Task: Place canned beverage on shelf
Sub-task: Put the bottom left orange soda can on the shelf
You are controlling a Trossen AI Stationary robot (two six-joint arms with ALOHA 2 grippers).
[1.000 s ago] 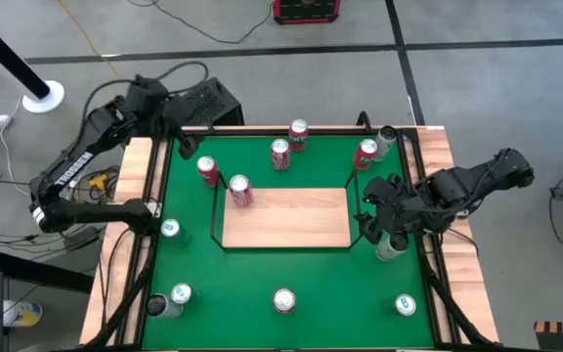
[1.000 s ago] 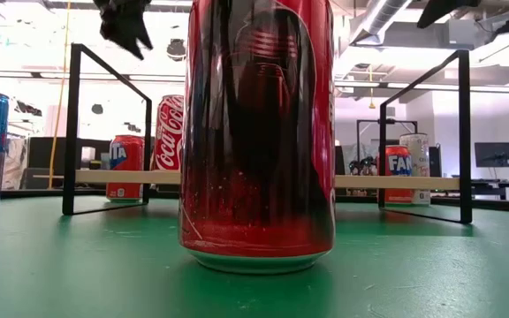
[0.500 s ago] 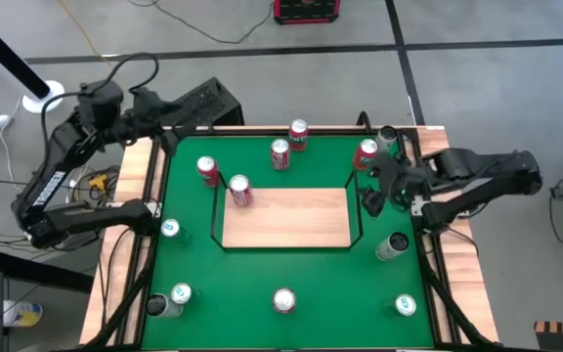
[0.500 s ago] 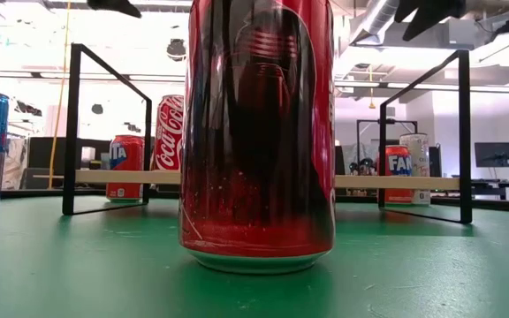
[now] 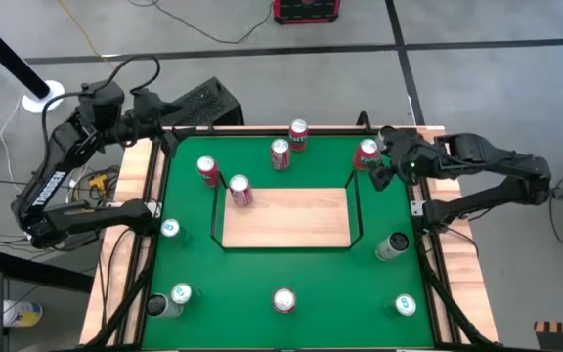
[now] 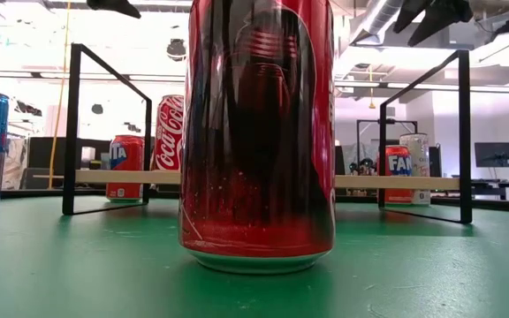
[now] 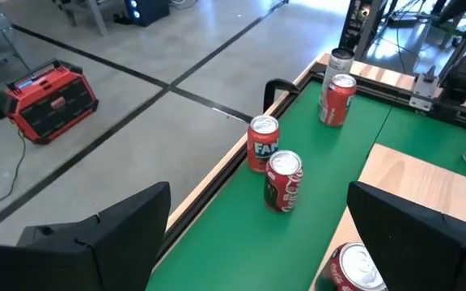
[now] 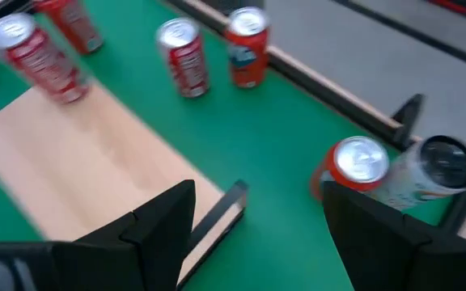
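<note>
green table [image 5: 291, 269] holds the shelf [image 5: 286, 217]; both arms' jaws apart, right gripper [image 5: 387, 164] seemingly over a red can [image 5: 366, 153].

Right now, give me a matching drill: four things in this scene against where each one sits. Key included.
Things:
1. shelf
2. red can on the shelf
3. right gripper
4. left gripper

Places:
A. over the table's far left corner, open
B. middle of the green table
C. beside the red can near the table's far right corner, open and empty
D. the board's far left corner

Pairs: 1-B, 2-D, 3-C, 4-A
</note>
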